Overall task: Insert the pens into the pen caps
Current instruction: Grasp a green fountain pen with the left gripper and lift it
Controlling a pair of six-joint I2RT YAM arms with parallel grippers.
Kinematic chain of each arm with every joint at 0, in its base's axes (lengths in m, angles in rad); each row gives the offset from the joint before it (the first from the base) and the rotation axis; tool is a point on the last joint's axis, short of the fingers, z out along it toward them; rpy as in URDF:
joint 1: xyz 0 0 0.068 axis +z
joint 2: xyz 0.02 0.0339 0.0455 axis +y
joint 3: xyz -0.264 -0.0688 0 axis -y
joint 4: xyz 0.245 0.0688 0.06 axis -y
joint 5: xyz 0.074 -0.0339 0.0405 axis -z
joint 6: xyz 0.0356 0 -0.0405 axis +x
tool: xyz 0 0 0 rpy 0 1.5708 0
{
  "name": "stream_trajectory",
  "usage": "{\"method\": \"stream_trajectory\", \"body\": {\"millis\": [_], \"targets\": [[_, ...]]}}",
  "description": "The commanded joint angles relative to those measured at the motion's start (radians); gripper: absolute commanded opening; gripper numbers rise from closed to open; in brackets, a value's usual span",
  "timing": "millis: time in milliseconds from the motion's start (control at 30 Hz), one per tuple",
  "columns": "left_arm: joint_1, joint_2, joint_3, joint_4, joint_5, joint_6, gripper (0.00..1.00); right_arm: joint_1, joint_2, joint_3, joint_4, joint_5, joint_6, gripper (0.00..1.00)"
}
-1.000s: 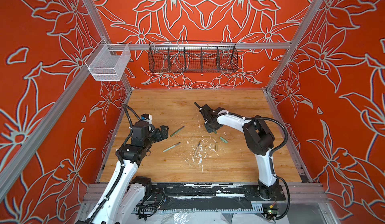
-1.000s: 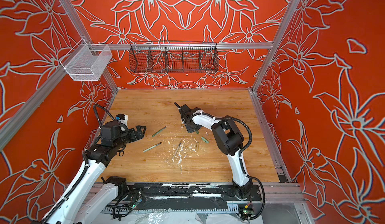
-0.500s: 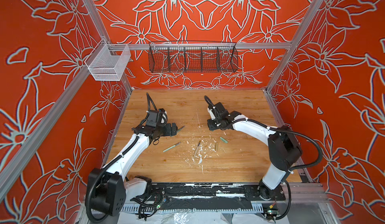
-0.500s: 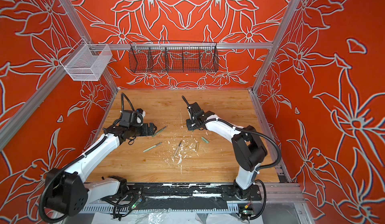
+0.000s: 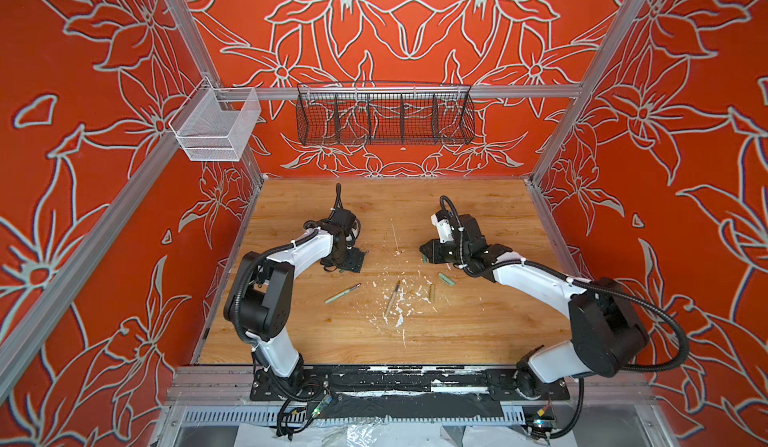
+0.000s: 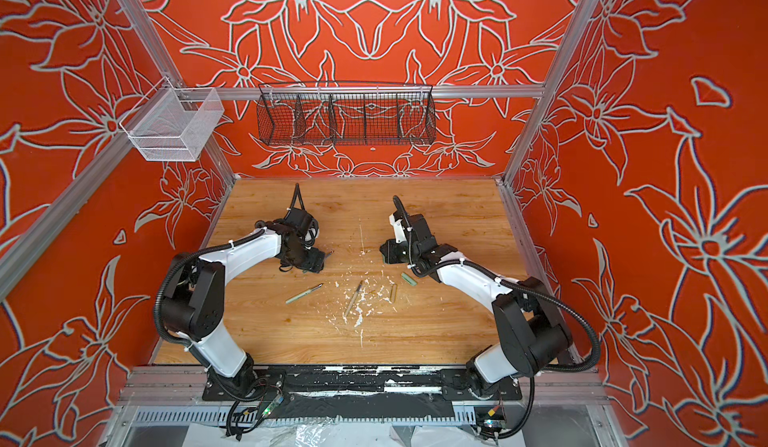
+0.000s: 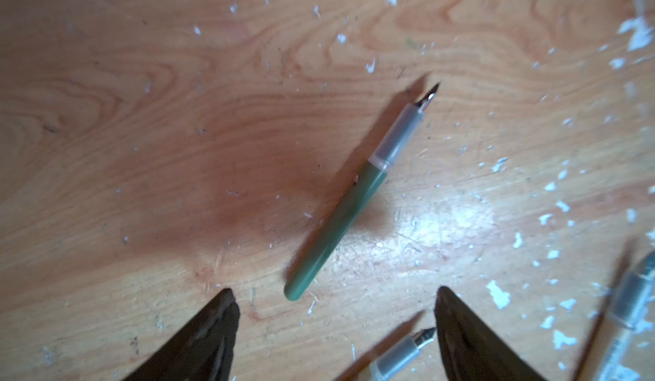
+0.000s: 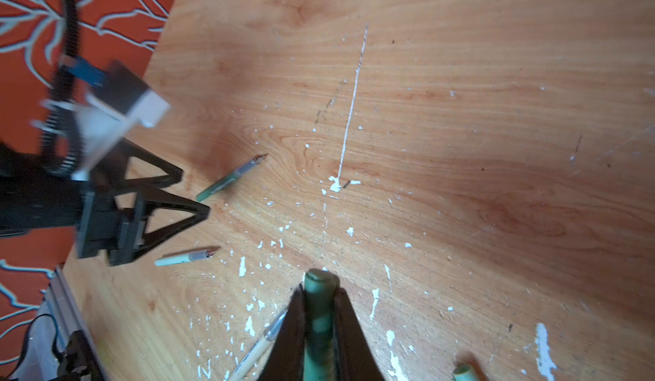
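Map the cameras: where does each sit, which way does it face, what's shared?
Top views: high above the robot's bases, looking down on the wooden table; both arms show.
Left wrist: on the left arm, facing the table past the open left gripper at the dark green pen.
Right wrist: looks along the right gripper, shut on the dark green cap; left gripper shows too.
Shared: both wrist views see that pen.

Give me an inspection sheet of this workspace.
surface: wooden table, scuffed.
job's things: dark green pen, pale green pen, tan pen, tan cap and pale green cap lie loose, none joined.
clutter: white flecks mid-table.
grippers: left gripper open over dark green pen; right gripper shut on dark green cap.
cables: black hoses loop clear of the pens.
surroundings: orange floral walls; wire basket and mesh basket hung at the back.
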Motion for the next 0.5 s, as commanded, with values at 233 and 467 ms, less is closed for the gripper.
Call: {"method": "stream_trajectory", "body": {"millis": [233,467], "targets": [[-0.007,0.046,0.043,-0.021,-0.004,0.122,0.84,-0.027,-0.126,-0.116,0.092,-0.018,0.033,0.00],[-0.007,0.117,0.094,-0.032,0.013,0.149,0.82,-0.037,-0.172,-0.168,0.148,-0.035,0.066,0.00]]}}
